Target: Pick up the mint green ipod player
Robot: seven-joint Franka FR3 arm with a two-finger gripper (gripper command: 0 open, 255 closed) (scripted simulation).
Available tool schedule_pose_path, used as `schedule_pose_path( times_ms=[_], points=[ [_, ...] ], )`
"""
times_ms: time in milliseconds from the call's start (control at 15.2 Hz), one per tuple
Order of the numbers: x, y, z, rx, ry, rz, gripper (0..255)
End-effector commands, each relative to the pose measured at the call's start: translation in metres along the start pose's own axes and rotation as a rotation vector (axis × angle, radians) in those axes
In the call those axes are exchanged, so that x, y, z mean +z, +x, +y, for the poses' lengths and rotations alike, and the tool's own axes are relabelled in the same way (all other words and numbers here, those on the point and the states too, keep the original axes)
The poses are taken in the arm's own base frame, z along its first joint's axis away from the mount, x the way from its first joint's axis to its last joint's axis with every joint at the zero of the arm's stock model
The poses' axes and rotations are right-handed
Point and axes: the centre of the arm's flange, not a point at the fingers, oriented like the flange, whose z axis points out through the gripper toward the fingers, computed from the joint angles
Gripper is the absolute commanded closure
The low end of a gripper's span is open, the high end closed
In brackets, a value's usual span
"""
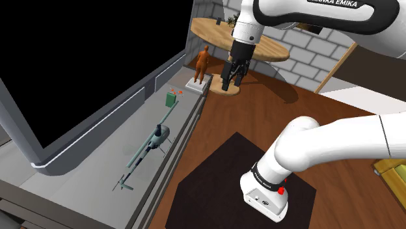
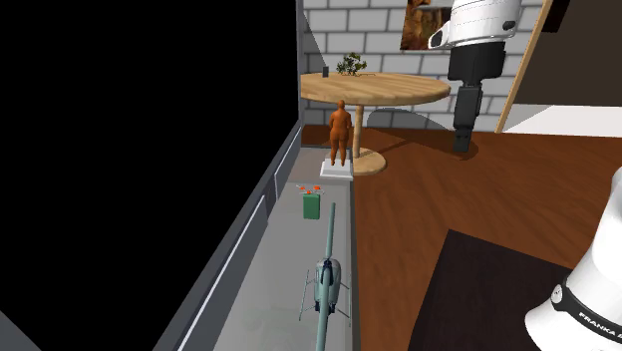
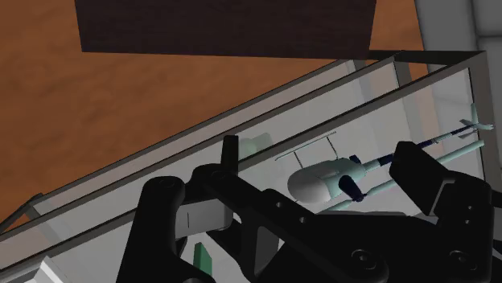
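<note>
Gripper [image 1: 231, 84] jaws wide, empty, above floor by round table [image 1: 273, 51]. Green ipod player [image 1: 170, 99] on shelf, well apart. In wrist view a finger [image 3: 231, 157] mostly hides it.

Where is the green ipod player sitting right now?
In the shoulder view, the green ipod player stands on the grey ledge, left of centre, between the orange figurine and the model helicopter, apart from both.
</note>
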Motion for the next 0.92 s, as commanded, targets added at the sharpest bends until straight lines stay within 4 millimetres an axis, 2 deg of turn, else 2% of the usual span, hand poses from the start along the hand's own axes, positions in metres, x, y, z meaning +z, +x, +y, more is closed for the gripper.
schedule_pose_path(
  times_ms=[0,858],
  points=[
    [0.0,0.0,0.0,0.0,0.0,0.0,0],
    [0.088,0.139,0.003,0.205,-0.014,0.056,0]
  ],
)
